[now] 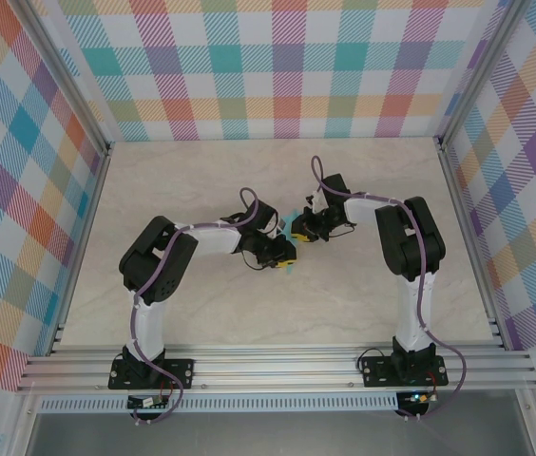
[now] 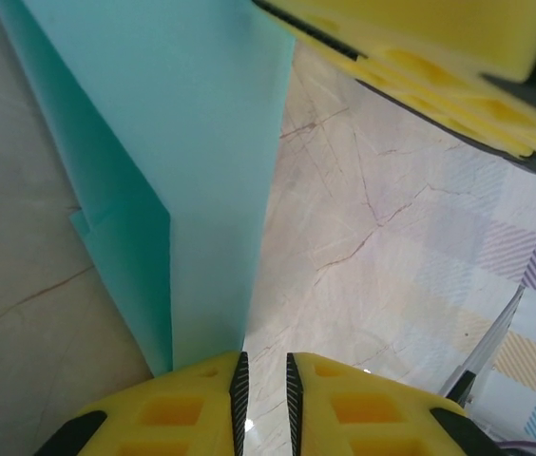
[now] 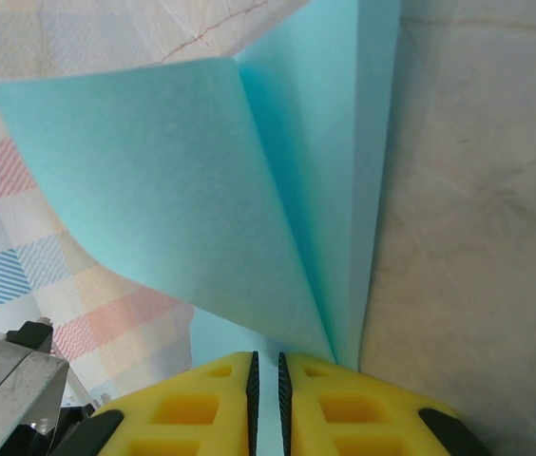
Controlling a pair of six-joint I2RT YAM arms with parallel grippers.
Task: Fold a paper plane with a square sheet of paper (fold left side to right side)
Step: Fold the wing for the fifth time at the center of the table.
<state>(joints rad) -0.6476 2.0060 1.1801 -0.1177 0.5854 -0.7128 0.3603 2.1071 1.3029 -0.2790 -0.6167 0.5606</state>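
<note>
**Item: turquoise paper [image 2: 201,142], partly folded.** In the left wrist view it is rising from the bottom centre of the frame to the upper left as a long tapering strip. A darker second layer is showing along its left edge, with a small stepped corner at mid left. In the right wrist view it is running from the bottom centre to the top, with a curled flap spreading toward the upper left and narrow folded layers lying against its right side. In the overhead view it is sitting at the centre of the frame, between the two wrists.

**Item: left gripper [image 2: 263,380].** Its jaws are standing almost together with a slim gap between them. The paper's narrow lower end is meeting the tip of the left-hand yellow finger. Whether the paper is pinched there cannot be told.

**Item: right gripper [image 3: 268,375].** Its jaws are standing slightly open at the paper. The folded layers are converging at the fingertips, and turquoise is showing through the slit. In the left wrist view its yellow fingers are crossing the upper right of the frame, over the paper's top end.

**Item: desk [image 1: 201,313].** Its pale marbled surface is lying under both arms.

**Item: plaid walls [image 1: 277,66].** They are enclosing the desk on three sides.
</note>
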